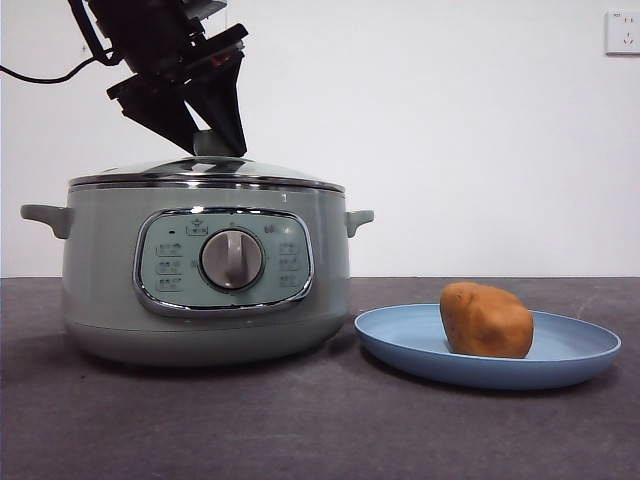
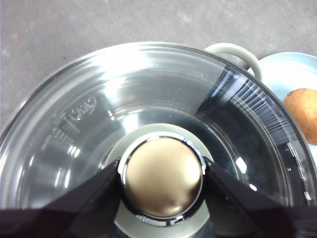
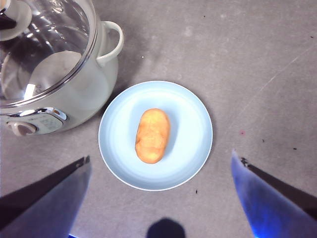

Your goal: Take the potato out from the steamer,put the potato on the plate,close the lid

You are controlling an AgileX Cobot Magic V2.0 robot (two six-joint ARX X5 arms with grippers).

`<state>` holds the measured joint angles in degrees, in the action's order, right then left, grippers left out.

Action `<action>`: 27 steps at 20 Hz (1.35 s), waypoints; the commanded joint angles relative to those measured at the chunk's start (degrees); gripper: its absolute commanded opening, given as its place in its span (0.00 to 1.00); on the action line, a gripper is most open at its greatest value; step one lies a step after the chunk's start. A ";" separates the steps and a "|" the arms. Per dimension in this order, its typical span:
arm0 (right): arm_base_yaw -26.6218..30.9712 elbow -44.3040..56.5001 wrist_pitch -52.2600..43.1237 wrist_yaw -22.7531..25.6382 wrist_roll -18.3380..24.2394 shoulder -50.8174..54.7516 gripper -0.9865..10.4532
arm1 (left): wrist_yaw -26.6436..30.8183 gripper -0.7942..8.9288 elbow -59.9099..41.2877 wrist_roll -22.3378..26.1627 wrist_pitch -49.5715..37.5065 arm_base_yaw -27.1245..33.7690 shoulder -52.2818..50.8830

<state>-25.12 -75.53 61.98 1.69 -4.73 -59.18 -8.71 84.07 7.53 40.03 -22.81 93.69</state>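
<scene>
The sage-green steamer (image 1: 205, 270) stands at the left with the glass lid (image 1: 205, 172) resting on its rim. My left gripper (image 1: 215, 140) comes down from above and is half open around the lid's knob (image 2: 162, 177), one jaw on each side. The orange-brown potato (image 1: 487, 320) lies on the light-blue plate (image 1: 580, 350) to the right of the steamer. In the right wrist view the potato (image 3: 152, 135) lies in the middle of the plate (image 3: 190, 119), and my right gripper (image 3: 161, 198) hangs open and empty high above it.
The dark grey table (image 1: 320, 430) stretches in front of the steamer and plate. A white wall with a socket (image 1: 622, 32) is behind. The steamer's side handle (image 3: 113, 42) points toward the plate.
</scene>
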 commanded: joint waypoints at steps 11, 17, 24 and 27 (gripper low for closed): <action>0.00 0.22 -0.20 -0.26 0.33 -0.04 0.50 | -7.21 0.47 20.28 -1.90 11.28 0.35 -11.06; 0.00 0.22 -0.20 -6.05 1.14 -0.04 0.50 | -11.08 0.47 20.28 -0.37 19.17 0.31 -27.89; -0.04 0.22 -0.13 -6.25 4.61 0.00 0.08 | -10.86 0.07 20.24 3.28 26.25 0.28 -30.93; -0.04 0.22 -0.15 -6.25 4.61 0.00 0.08 | -10.88 0.07 20.24 3.28 26.29 0.28 -29.44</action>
<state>-25.12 -75.53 61.98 -4.51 -0.62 -59.18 -19.64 104.51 10.04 66.41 -22.52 64.95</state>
